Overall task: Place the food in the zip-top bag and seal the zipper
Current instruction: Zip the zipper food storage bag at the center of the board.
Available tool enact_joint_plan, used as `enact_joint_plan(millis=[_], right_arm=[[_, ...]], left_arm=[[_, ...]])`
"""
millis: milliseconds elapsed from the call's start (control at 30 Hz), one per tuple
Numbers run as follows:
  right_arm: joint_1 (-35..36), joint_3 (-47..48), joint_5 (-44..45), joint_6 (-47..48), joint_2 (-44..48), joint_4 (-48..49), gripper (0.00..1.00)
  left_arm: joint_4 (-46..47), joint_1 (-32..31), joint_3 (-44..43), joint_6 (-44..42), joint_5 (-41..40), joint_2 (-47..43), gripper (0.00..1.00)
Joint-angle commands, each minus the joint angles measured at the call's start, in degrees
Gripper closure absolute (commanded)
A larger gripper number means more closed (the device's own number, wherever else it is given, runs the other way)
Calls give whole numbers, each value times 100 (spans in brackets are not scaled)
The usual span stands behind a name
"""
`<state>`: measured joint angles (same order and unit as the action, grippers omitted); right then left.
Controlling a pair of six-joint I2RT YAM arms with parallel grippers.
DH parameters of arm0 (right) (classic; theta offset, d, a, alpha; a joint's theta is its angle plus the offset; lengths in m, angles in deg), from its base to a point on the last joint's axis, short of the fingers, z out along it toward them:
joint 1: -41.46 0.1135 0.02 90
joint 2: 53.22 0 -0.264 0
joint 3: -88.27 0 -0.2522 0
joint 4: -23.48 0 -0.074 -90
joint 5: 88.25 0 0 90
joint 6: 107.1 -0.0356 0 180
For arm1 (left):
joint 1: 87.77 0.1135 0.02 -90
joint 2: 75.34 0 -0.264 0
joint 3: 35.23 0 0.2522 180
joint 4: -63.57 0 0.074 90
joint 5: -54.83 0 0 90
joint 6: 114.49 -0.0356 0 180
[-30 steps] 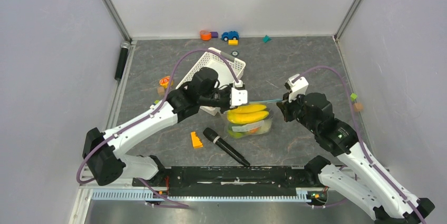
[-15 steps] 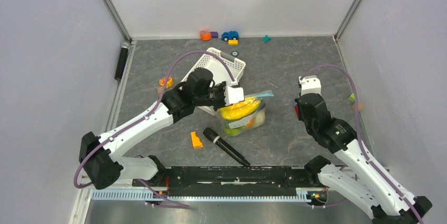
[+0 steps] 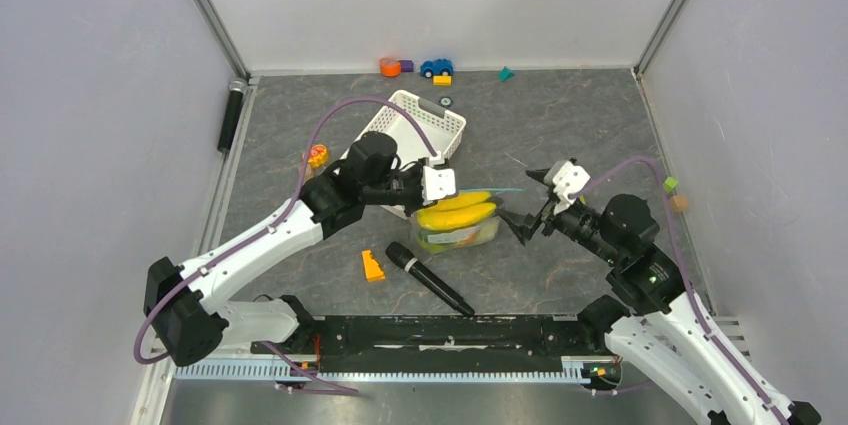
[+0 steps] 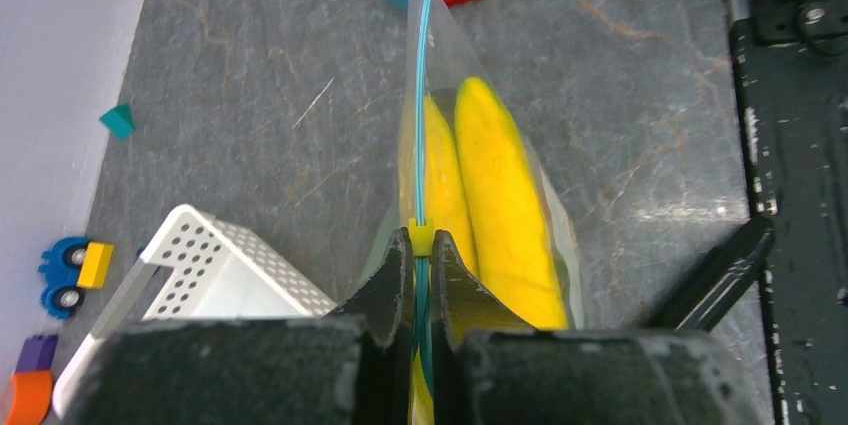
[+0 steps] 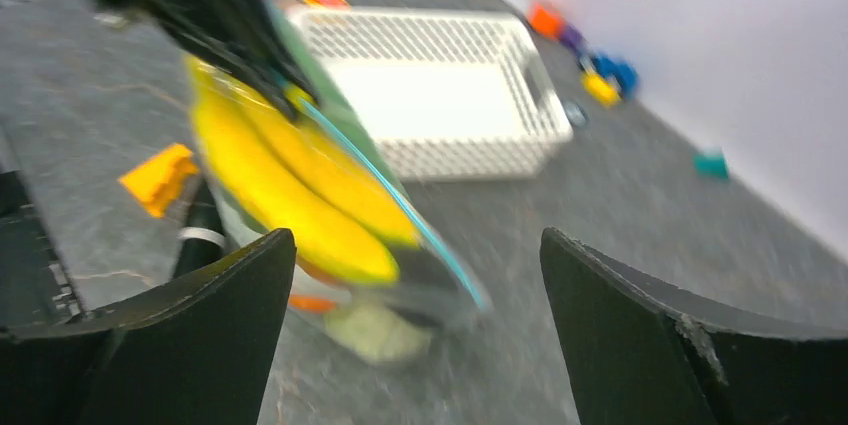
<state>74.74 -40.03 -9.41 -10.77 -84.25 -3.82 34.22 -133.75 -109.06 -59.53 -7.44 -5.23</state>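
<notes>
The clear zip-top bag (image 3: 462, 233) hangs at the table's middle, with yellow bananas (image 3: 460, 211) inside it. Below them lie a pale green piece (image 5: 375, 330) and an orange piece (image 5: 310, 302), both blurred. My left gripper (image 3: 432, 185) is shut on the light-blue zipper (image 4: 424, 95) at the bag's left end, its fingers (image 4: 395, 270) pressed right behind a small yellow slider (image 4: 421, 236). My right gripper (image 3: 527, 200) stands open just right of the bag, its jaws wide apart and facing the bag's free end (image 5: 470, 290). Nothing is between them.
A white slotted basket (image 3: 415, 125) sits behind the left gripper. A black microphone (image 3: 430, 278) and an orange block (image 3: 372, 265) lie in front of the bag. Small toys (image 3: 436, 67) line the back wall. Two small blocks (image 3: 675, 193) sit at the right edge.
My right gripper let go of the bag's right end, swung away to the right, then came back lower with its jaws open. The bag swung slightly left, still held by the left gripper.
</notes>
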Motion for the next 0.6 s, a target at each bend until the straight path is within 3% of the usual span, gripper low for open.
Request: enact_joint_plan(millis=[0,233,300,333,467,533,567], right_arm=[[20,-67,-2314,697,-163,1478,2],[23,558,-2367,1159,-1401,933,2],[22,775,-2213,1242,-1724,777,8],[21,849,-2203,1294,-1877,685,14],[17,1016,-2458,1543,-2331,311,63],[20,1074,-2412,1565,-2479,134,97],[19,1084,-2330,1537,-2523,85,100]], left_arm=[[698,1,-22,281,636,-307,98],[568,-1,-130,273,663,-210,98],[491,1,-152,244,704,-214,98],[479,1,-145,235,715,-222,98],[488,1,-136,198,803,-212,98],[487,1,-140,165,713,-167,98],[489,1,-158,151,620,-127,98]])
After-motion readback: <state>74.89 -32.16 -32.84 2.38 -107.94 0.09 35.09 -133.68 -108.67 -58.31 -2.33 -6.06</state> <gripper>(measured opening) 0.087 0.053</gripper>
